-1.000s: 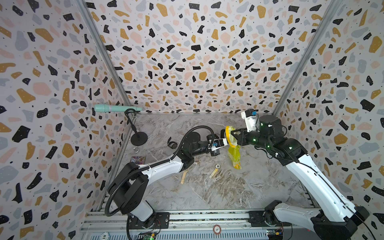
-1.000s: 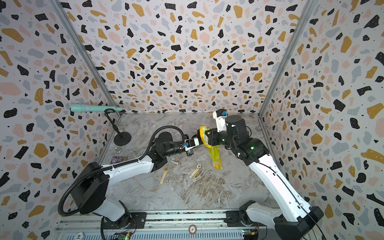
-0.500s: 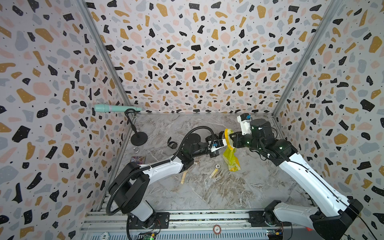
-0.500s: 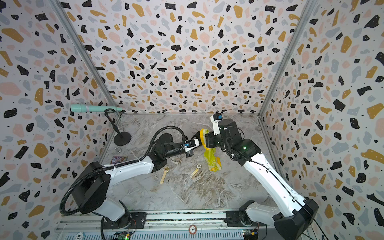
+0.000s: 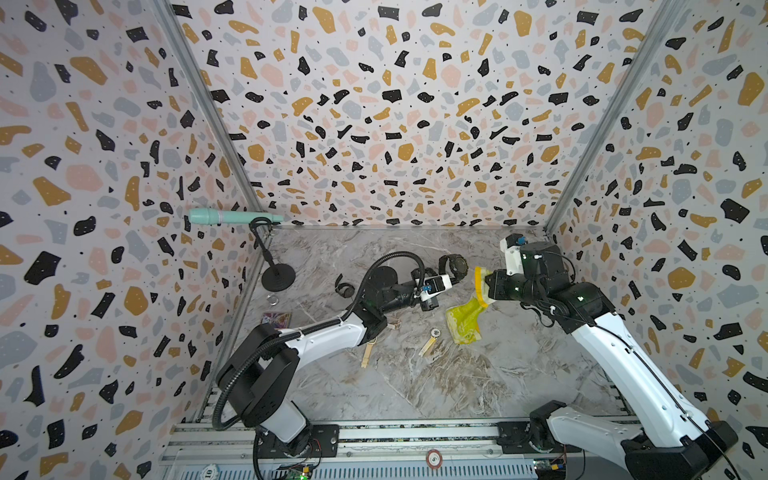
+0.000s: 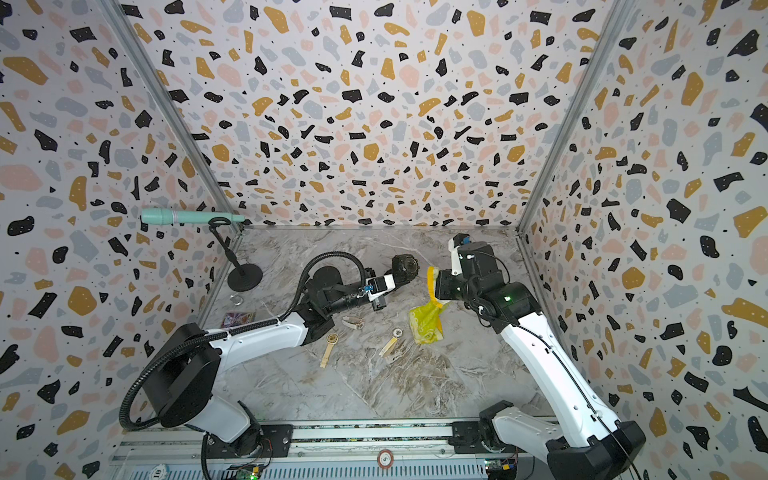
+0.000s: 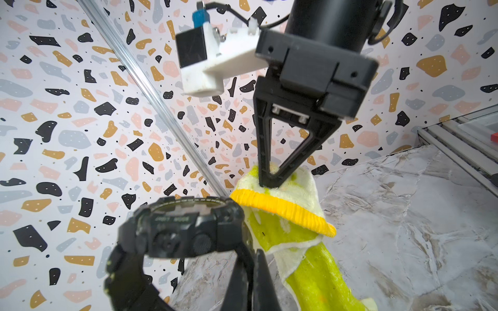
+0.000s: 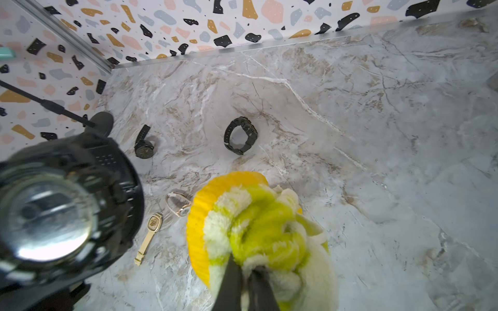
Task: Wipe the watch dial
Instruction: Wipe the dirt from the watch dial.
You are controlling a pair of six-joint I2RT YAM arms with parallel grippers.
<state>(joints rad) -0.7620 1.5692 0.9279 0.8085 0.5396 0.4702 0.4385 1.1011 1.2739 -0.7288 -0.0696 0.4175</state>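
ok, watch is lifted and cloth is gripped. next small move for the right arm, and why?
Probably nudge the right fingers toward the black watch until the cloth presses on its dial. The left fingers hold the watch off the table with the glass turned toward the cloth, but the cloth sits beside the case, not on the glass, so no wiping contact shows.

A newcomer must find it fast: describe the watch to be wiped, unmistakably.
On the marble table, look above the middle, where the left gripper faces the right gripper with its yellow cloth. The left one holds a chunky black watch by its strap. The other watches lie on the table; only this one is up in the air.
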